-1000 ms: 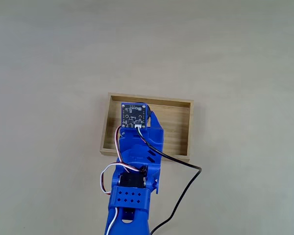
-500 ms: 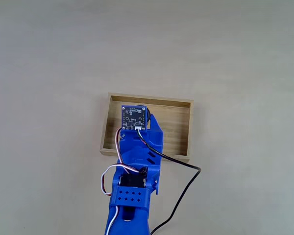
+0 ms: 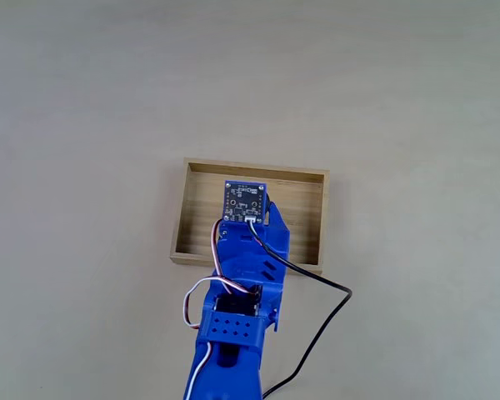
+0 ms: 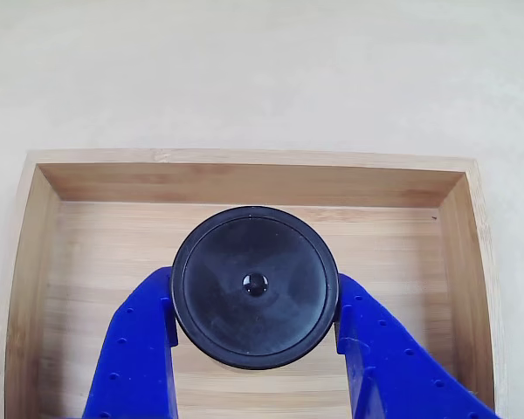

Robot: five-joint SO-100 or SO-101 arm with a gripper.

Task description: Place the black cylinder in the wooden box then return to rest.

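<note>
In the fixed view the blue arm (image 3: 237,308) rises from the bottom edge of the pale, matte table (image 3: 83,125) and reaches forward over the near wall of the wooden box (image 3: 308,177). Its links are printed plastic, the lower block pierced with small holes, and a small square circuit board (image 3: 245,201) caps the wrist above the middle of the box floor. Red, white and black wires loop on the left of the arm; a black cable (image 3: 321,321) curves off to the right across the table.

In the other view, the box (image 4: 244,182) is light wood with low thin walls and a straight-grained plank floor. The gripper (image 4: 255,327) comes in from the bottom edge, its two blue fingers dotted with small holes. They are closed against the left and right sides of the black cylinder (image 4: 255,286), a matte round piece with a small central dimple, held over the middle of the box floor, nearer the back wall. Whether its base touches the floor cannot be told.
</note>
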